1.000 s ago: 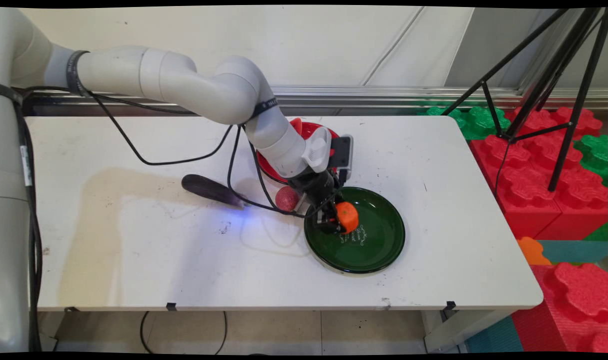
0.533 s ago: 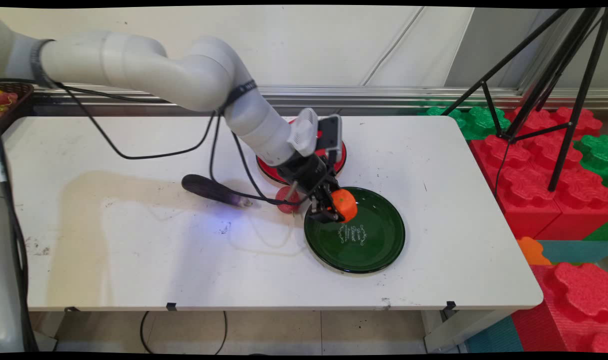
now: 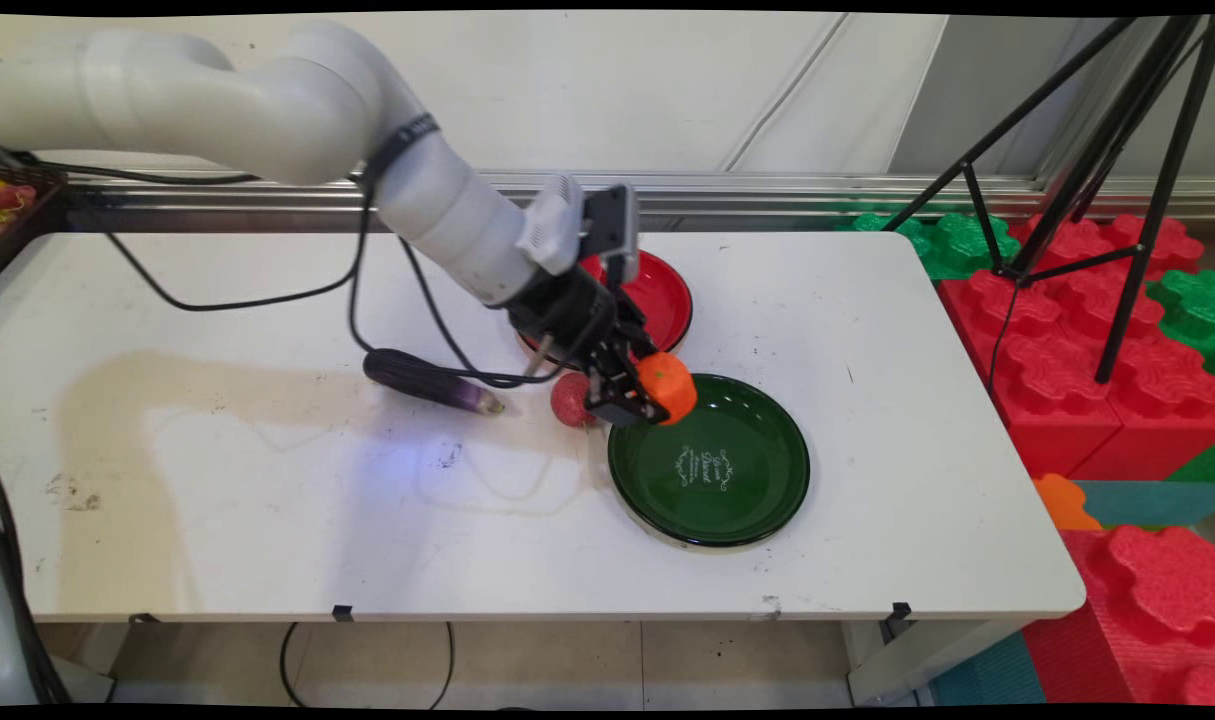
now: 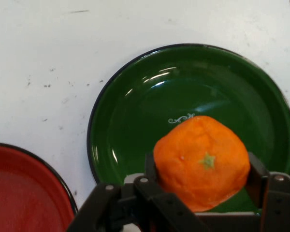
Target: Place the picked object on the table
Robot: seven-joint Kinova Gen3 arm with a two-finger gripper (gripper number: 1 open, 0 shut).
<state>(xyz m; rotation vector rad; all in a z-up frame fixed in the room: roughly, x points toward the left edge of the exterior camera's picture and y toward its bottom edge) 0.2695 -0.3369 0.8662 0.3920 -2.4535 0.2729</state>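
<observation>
1. While the white arm reaches in from the upper left, the end effector [image 3: 635,398] has its two black fingers [image 4: 257,176] closed on an orange [image 3: 665,386], one finger pressed to each side of the fruit.
2. The orange [image 4: 201,161] is clear of the surface, held in the air above the far-left rim of the green plate [image 3: 757,500]; in the hand view its small green stem scar faces the camera.
3. The green plate [image 4: 135,111] lies flat on the white surface [image 3: 267,520], right of centre and towards the near edge, with pale ornamental lettering in its middle and a dark rim.
4. A red plate [image 3: 667,295] lies just beyond the green one, farther from the camera and slightly to the left; the wrist covers its left half in the main view, and the two rims are near one another but apart.
5. In the hand view, a slice of the red plate [image 4: 24,193] shows at the lower left, with a strip of bare white surface between it and the green plate.
6. A small round reddish-pink fruit [image 3: 568,400] sits on the surface just left of the green plate and just beside the end effector; I cannot tell its kind.
7. A dark purple eggplant [image 3: 422,380] lies on its side further left, its paler tip pointing right towards the pink fruit, with black cables drooping from the arm across it.
8. Beyond the right end of the surface, red and green foam blocks [image 3: 1067,330] are stacked on the floor, and the black legs of a tripod [image 3: 1147,200] stand among them.
</observation>
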